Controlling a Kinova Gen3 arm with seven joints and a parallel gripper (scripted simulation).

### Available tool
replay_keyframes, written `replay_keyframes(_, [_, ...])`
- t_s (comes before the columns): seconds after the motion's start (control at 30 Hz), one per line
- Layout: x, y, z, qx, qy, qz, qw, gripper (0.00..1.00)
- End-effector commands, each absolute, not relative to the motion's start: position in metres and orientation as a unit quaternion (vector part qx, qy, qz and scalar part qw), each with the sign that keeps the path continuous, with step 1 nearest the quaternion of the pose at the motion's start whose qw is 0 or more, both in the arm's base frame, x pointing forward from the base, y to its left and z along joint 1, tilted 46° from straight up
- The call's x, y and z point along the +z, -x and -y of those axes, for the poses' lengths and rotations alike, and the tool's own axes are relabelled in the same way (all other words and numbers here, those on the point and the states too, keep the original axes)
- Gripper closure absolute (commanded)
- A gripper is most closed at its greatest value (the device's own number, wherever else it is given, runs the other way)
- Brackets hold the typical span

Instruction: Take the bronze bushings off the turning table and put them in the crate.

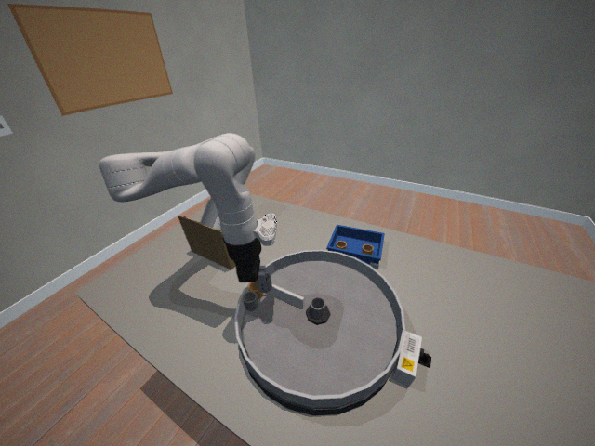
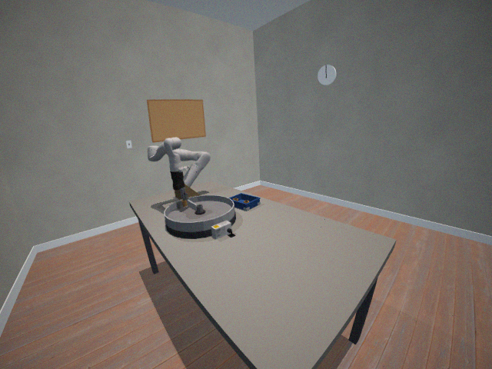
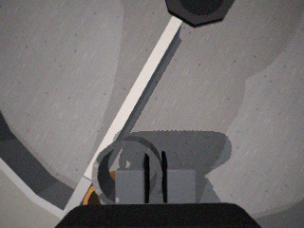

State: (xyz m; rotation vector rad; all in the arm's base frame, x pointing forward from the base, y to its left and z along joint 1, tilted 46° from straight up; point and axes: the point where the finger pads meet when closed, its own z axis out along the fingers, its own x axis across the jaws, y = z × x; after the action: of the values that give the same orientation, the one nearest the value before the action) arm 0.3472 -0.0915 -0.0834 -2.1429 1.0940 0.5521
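Note:
My gripper (image 1: 265,283) (image 3: 155,169) is shut on the wall of a grey steel bushing (image 3: 99,166), just above the turning table (image 1: 336,360) (image 2: 191,226). One finger is inside the ring and one outside. A bronze bushing (image 1: 256,289) (image 2: 184,203) (image 3: 88,196) is close below, partly hidden; a bit of it shows through the held ring. Another steel bushing (image 1: 250,301) (image 2: 179,205) stands beside it near the rim; my gripper hides it in the wrist view. The blue crate (image 1: 352,253) (image 2: 252,205) holds two bronze bushings (image 1: 341,244) (image 1: 367,248).
A pale bar (image 1: 288,295) (image 3: 138,90) reaches from near the rim toward the dark central hub (image 1: 317,314) (image 2: 199,210). A brown board (image 1: 204,242) stands behind the arm. A white box (image 1: 407,357) (image 2: 221,229) is on the turning table's outer side. The crate is just beyond the far rim.

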Motion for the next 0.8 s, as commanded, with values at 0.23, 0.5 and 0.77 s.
replay_keyframes(0.23, [-0.075,-0.35,0.104,0.207,0.82,-0.422,0.327,1.0])
replay_keyframes(0.5, [-0.065,-0.351,0.115,0.207,0.82,-0.422,0.327,1.0])
replay_keyframes(0.77, [-0.058,-0.351,0.121,0.207,0.82,-0.422,0.327,1.0])
